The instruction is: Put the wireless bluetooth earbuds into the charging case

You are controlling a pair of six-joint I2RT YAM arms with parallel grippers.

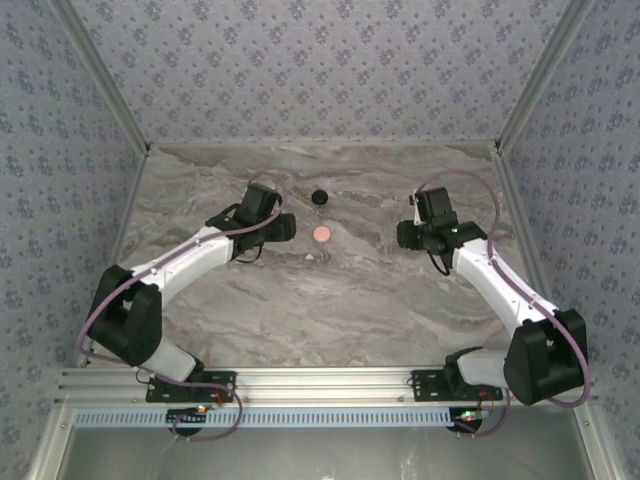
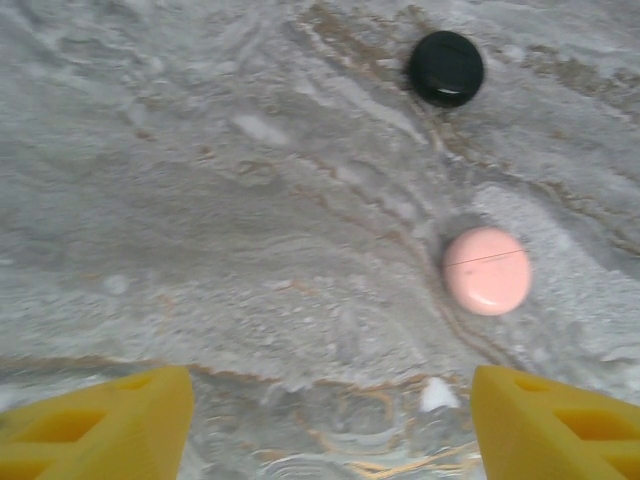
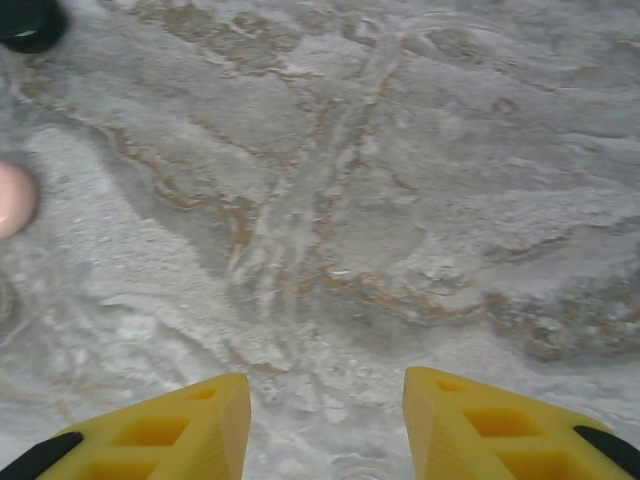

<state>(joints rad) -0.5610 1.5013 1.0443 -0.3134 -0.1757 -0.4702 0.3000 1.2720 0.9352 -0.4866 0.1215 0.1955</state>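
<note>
A pink round charging case (image 1: 323,234) lies shut on the marble table, a thin seam across its top (image 2: 487,270). The earbuds are out of view. My left gripper (image 1: 288,228) hovers just left of the case, open, with bare table between its yellow fingers (image 2: 120,425); the case sits ahead and to the right of them. My right gripper (image 1: 402,236) stands right of the case, open and holding nothing. In the right wrist view its fingers (image 3: 180,435) frame bare marble, and the case edge (image 3: 14,198) shows at the far left.
A black round puck (image 1: 320,197) sits just behind the case, also at the top of the left wrist view (image 2: 446,67). A small white speck (image 2: 437,395) lies by the left gripper's right finger. Patterned walls (image 1: 320,70) enclose the table on three sides.
</note>
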